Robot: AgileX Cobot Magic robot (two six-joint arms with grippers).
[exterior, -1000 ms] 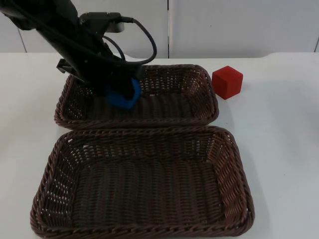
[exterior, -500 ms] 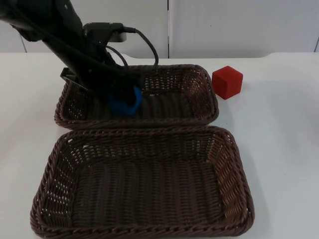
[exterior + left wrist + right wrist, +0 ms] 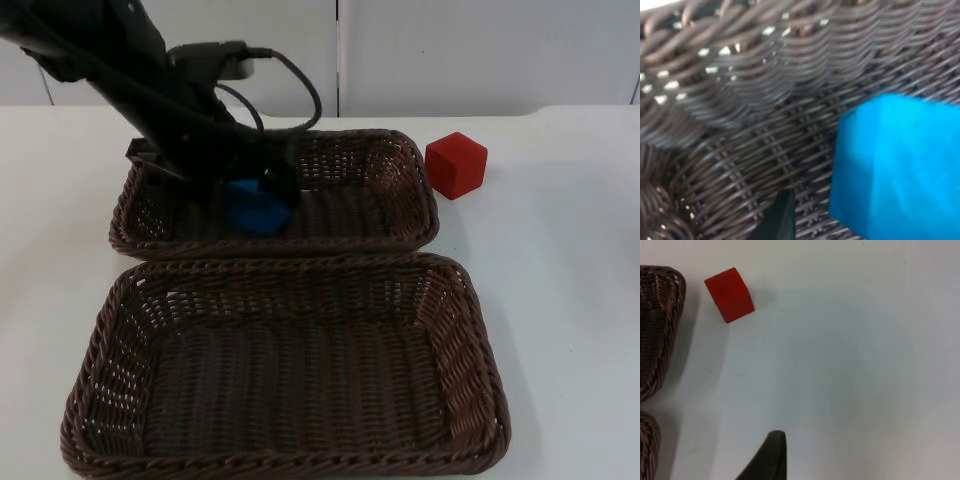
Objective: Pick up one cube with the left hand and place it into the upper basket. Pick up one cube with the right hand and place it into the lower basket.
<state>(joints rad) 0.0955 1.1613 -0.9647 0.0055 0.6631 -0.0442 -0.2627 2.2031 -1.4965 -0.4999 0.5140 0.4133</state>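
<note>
A blue cube (image 3: 256, 208) lies on the floor of the upper brown wicker basket (image 3: 422, 195), left of its middle. My left gripper (image 3: 262, 188) reaches down into that basket right over the cube and stands open. In the left wrist view one black fingertip (image 3: 781, 220) is a small gap away from the blue cube (image 3: 900, 165). A red cube (image 3: 456, 165) sits on the white table just right of the upper basket. My right gripper (image 3: 771, 452) hovers above the table, off to the side of the red cube (image 3: 729, 294). The lower basket (image 3: 470, 330) holds nothing.
The two baskets lie rim to rim at the table's middle. The upper basket's end wall (image 3: 657, 330) and a corner of the lower basket (image 3: 646, 440) stand beside the red cube. The grey partition wall (image 3: 480, 50) closes the far side.
My left gripper has sunk deeper into the upper basket with the blue cube. The cube now rests on the basket floor with the fingers apart from it. The red cube has stayed put.
</note>
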